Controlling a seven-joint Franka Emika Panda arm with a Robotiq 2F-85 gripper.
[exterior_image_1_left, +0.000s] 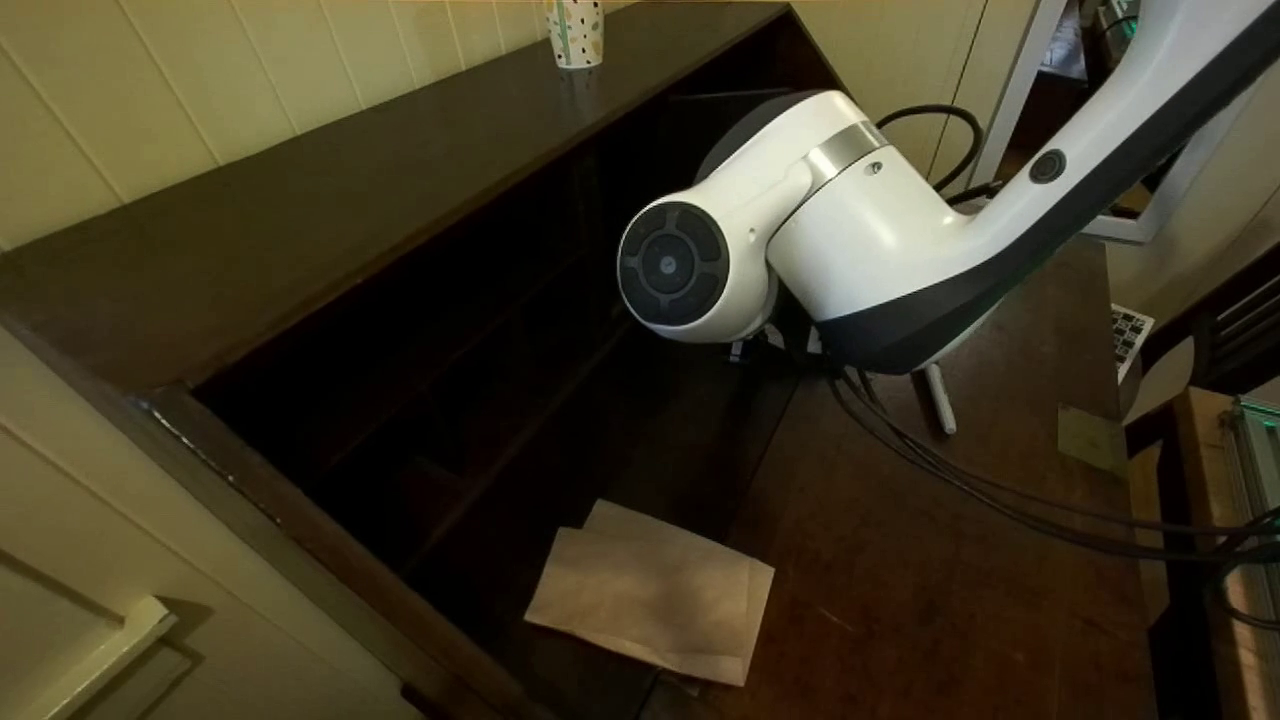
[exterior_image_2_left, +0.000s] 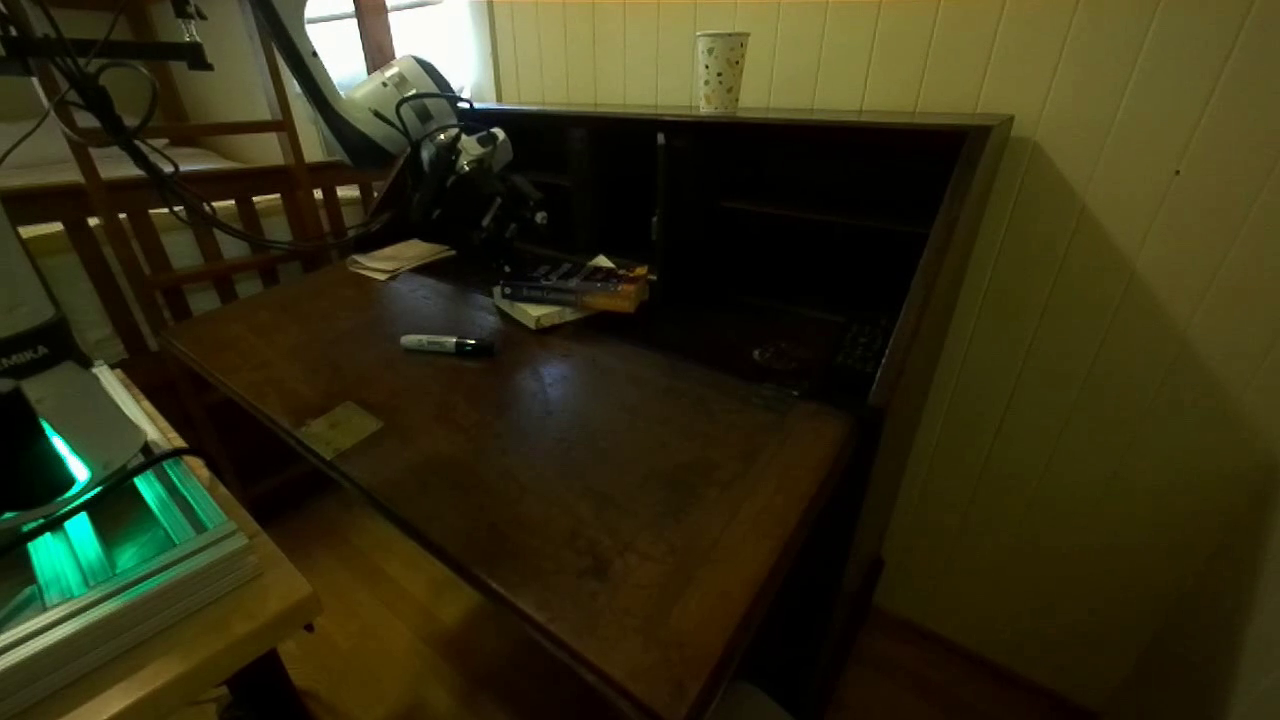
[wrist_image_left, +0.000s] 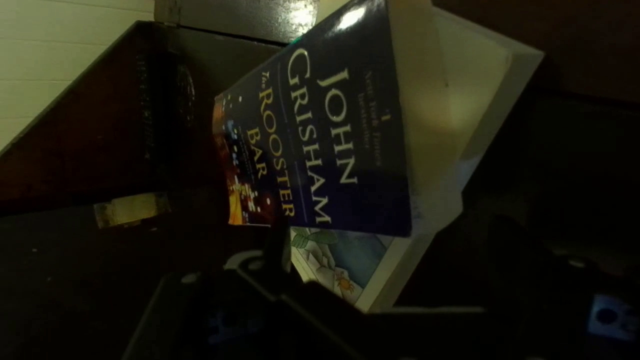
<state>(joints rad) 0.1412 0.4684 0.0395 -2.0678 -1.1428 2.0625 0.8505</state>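
Nothing is gripped or lifted yet: the tool (wrist_image_left: 390, 240) is spread wide, empty. In the wrist view, the paperback The Rooster Bar (wrist_image_left: 320, 135) lies at its 11 o'clock, atop an illustrated book (wrist_image_left: 357, 255) on the desk (exterior_image_2_left: 600, 450). Two books, though gloom may hide another; from them, in an exterior view, one marker (exterior_image_2_left: 445, 345) at 8 o'clock, one paper cup (exterior_image_2_left: 722, 72) at 1, one folded brown paper (exterior_image_2_left: 402, 257) at 9.

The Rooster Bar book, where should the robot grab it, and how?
Maybe by its orange end, coming in flat from that end and pinching above and below. The Rooster Bar book lies askew on another book, and that end seems to stick out past it, leaving a free edge.
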